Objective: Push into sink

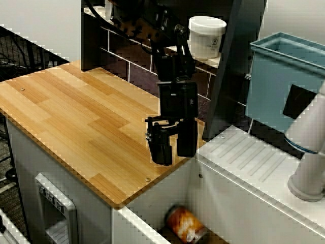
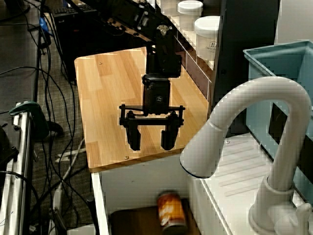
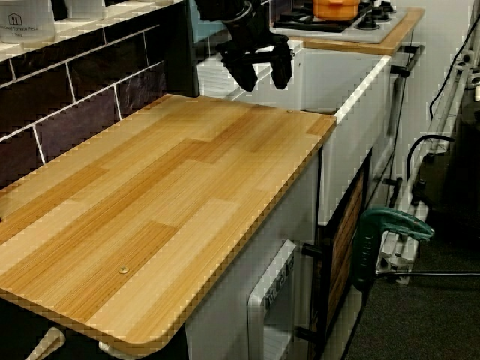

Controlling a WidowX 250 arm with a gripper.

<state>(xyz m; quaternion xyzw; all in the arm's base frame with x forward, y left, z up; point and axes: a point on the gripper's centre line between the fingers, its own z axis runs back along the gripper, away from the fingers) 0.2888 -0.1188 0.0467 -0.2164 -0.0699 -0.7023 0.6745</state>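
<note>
Side view, fingers spread wide, empty, above counter edge, can in sink.

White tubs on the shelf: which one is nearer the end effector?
The front white tub, directly right of the arm, is nearer the end effector; the other tub stands behind it.
</note>
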